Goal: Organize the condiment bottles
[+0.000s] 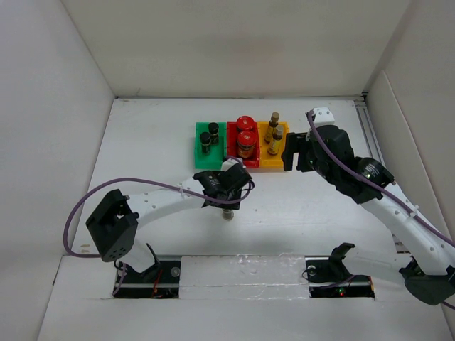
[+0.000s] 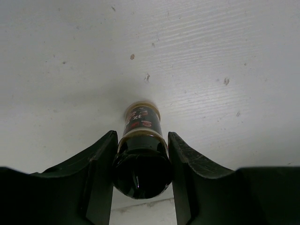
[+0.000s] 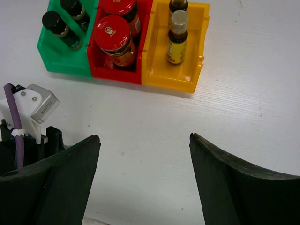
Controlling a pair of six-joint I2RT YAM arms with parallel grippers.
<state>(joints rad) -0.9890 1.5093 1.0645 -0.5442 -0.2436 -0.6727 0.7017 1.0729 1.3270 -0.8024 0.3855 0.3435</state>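
L gripper (image 2: 142, 140) clamped on black-capped bottle (image 2: 141, 123), upright on table (image 2: 211, 56). R gripper (image 3: 144, 138) jaws apart, holding nothing, near yellow bin (image 3: 199, 70).

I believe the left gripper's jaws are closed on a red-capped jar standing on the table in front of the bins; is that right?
Not quite: the left wrist view shows the left gripper closed on a short black-capped bottle, not a red-capped jar. Both red-capped jars sit in the red bin. The rest is right.

Dark black-capped bottle (image 2: 141, 150), upright on table (image 2: 201, 51)
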